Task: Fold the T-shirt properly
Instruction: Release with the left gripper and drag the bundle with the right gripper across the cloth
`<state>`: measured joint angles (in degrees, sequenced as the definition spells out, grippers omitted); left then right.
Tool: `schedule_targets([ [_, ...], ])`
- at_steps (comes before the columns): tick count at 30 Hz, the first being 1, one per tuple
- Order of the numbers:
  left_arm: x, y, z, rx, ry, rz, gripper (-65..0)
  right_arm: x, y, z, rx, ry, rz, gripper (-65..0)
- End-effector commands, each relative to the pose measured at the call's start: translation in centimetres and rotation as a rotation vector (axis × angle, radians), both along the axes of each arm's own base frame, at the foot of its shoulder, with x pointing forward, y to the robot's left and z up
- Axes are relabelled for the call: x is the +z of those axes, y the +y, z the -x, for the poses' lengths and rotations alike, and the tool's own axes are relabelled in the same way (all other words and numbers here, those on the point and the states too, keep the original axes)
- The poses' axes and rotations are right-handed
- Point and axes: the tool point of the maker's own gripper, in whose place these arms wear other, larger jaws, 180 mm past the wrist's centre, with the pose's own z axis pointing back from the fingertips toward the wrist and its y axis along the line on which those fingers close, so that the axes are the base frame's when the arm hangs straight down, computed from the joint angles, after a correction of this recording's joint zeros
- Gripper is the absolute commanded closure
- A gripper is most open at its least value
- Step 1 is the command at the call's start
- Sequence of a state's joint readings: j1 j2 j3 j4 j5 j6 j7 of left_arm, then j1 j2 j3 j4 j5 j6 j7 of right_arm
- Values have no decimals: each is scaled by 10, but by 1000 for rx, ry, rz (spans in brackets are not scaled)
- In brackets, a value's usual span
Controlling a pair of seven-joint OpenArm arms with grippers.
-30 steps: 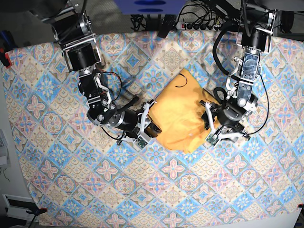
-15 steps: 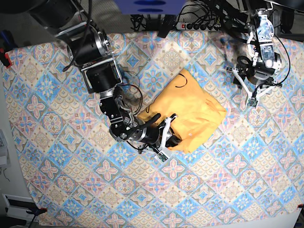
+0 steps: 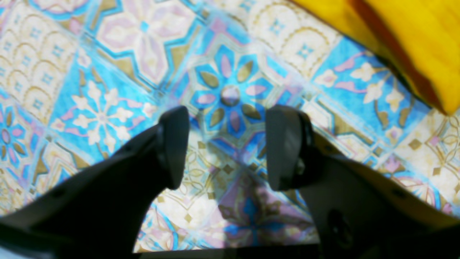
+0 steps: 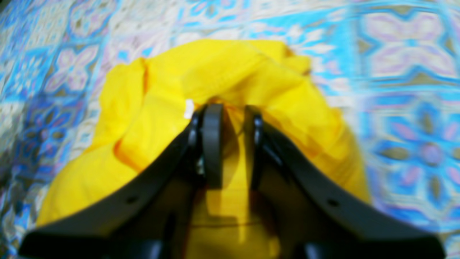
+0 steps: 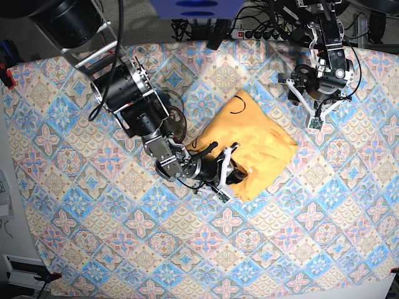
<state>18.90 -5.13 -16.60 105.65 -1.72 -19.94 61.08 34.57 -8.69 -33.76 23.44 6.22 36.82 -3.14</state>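
The yellow T-shirt [image 5: 257, 138] lies bunched in a rough rectangle on the patterned tablecloth [image 5: 93, 218], its dark collar trim [image 5: 237, 109] at the far left corner. My right gripper [image 5: 235, 172] sits at the shirt's near edge. In the right wrist view this gripper [image 4: 233, 144] is shut on a fold of the T-shirt [image 4: 251, 79], with a small white tag [image 4: 188, 108] beside one finger. My left gripper [image 5: 316, 116] hovers off to the back right, apart from the shirt. In the left wrist view it [image 3: 230, 147] stands open over bare cloth, with the T-shirt [image 3: 420, 39] in the corner.
A power strip [image 5: 260, 34] with cables lies at the table's near left corner, and a blue object [image 5: 194, 7] is at the far edge. The right arm's bulky body [image 5: 128, 93] reaches in from the back left. Tablecloth stretches around the shirt on all sides.
My left gripper has let go of the shirt's right edge and pulled away to the back right. My right gripper has slid rightward along the shirt's near edge, still holding fabric.
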Motion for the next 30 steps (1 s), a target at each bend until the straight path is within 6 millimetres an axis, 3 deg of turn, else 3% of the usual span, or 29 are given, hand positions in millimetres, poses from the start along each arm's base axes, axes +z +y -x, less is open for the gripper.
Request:
schedule_targets([
  [1,5,3,-7,0,-25,-5,-331,22,7,-16,-5,-46,-45,-102],
  [5,-2,3,-14,9,-12,7,-331,11,1,-12,-10,-18,-25,-102],
  [9,-4,3,-13,9,-10,10,-331,-5,-28,-13,-42,4,19,-102],
  [18,-5,3,-10,7,-2,9,-331,-19,-81,-32,-146,-24,117,-102],
  [30,-2,4,-7,2,-8,2,-331,-33,-199,-53,-306,-62,292,-102],
])
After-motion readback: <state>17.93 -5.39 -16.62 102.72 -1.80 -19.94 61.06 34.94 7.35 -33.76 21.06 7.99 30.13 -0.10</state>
